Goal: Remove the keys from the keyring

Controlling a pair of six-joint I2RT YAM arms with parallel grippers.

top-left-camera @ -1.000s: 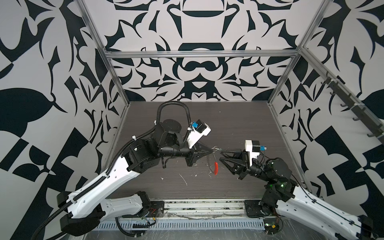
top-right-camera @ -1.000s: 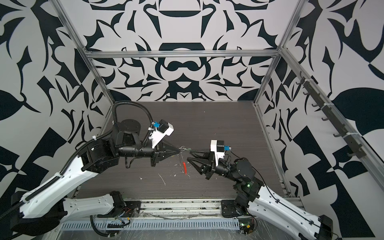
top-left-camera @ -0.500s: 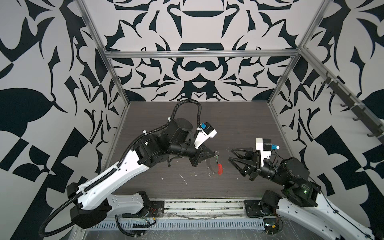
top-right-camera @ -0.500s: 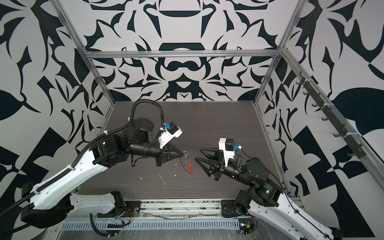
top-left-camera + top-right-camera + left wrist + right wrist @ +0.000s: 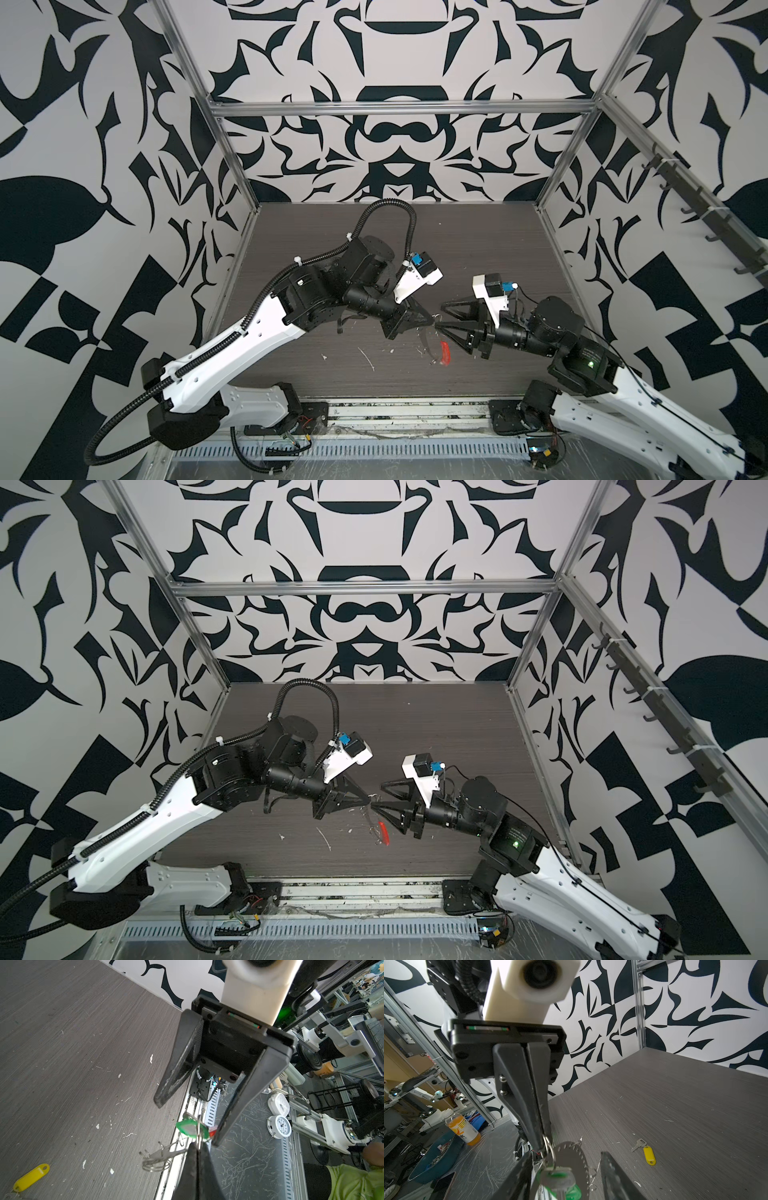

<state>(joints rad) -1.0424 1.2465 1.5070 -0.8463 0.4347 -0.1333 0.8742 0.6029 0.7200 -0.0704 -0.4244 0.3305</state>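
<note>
Keyring of thin silver wire with a red sleeve [image 5: 384,831] hangs from our clenched left pincer [image 5: 432,328]; the silvery green-tagged key [image 5: 557,1178] dangles inside our released right pincer [image 5: 187,1123]. A yellow-tagged key [image 5: 649,1154] lies off it on the tabletop [image 5: 675,1095], well apart. Next, we judge: clench that tag, draw it free.

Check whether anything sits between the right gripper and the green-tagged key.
Nothing visible does. The right gripper is open, its jaws standing on either side of the green-tagged key, which hangs from the shut left gripper.
</note>
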